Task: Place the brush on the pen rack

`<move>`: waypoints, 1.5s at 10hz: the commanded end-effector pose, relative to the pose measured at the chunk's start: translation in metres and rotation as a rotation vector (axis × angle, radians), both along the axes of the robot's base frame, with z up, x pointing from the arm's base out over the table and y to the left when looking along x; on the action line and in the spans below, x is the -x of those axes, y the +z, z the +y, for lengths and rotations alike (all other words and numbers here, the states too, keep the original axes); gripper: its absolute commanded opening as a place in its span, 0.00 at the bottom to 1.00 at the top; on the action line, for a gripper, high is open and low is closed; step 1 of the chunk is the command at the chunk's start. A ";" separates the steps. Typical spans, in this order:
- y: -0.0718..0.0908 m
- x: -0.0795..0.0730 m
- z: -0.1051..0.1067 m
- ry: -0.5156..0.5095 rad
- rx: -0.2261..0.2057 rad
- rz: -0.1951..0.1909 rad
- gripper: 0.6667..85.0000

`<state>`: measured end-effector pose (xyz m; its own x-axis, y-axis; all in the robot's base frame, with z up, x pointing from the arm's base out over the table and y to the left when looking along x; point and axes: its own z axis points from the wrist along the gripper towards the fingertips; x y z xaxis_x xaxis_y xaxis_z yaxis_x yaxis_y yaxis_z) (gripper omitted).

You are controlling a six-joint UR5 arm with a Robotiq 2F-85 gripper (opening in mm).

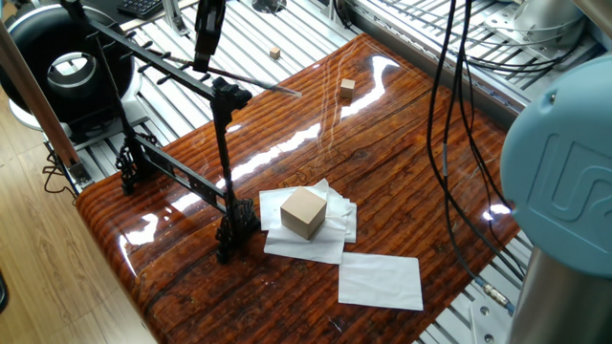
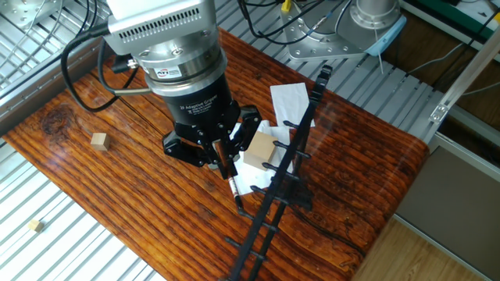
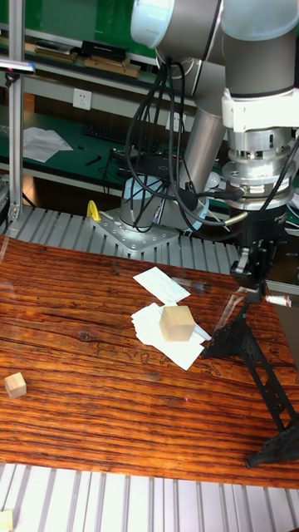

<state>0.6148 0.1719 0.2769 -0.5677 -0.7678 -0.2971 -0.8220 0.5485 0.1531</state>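
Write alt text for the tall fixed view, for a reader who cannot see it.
A robot arm's gripper holds a thin brush just above the top of a black pen rack at the right of a glossy wooden table. A tan cube sits on white paper sheets mid-table, with a smaller wooden cube at the left.

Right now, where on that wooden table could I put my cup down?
Bare wood lies between the small cube and the pincer, and past the single paper sheet. It's crowded around the big cube on papers and the pen rack.
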 end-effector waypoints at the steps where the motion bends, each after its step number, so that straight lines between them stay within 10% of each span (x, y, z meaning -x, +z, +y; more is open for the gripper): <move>1: 0.001 0.004 -0.003 0.017 0.015 0.008 0.38; 9: -0.003 -0.007 -0.007 0.004 -0.012 -0.004 0.36; 12: -0.021 -0.025 -0.048 -0.122 -0.004 0.020 0.01; 15: -0.063 -0.037 -0.121 -0.196 0.068 0.029 0.01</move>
<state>0.6425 0.0966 0.2380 -0.6635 -0.7036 -0.2543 -0.7450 0.6526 0.1382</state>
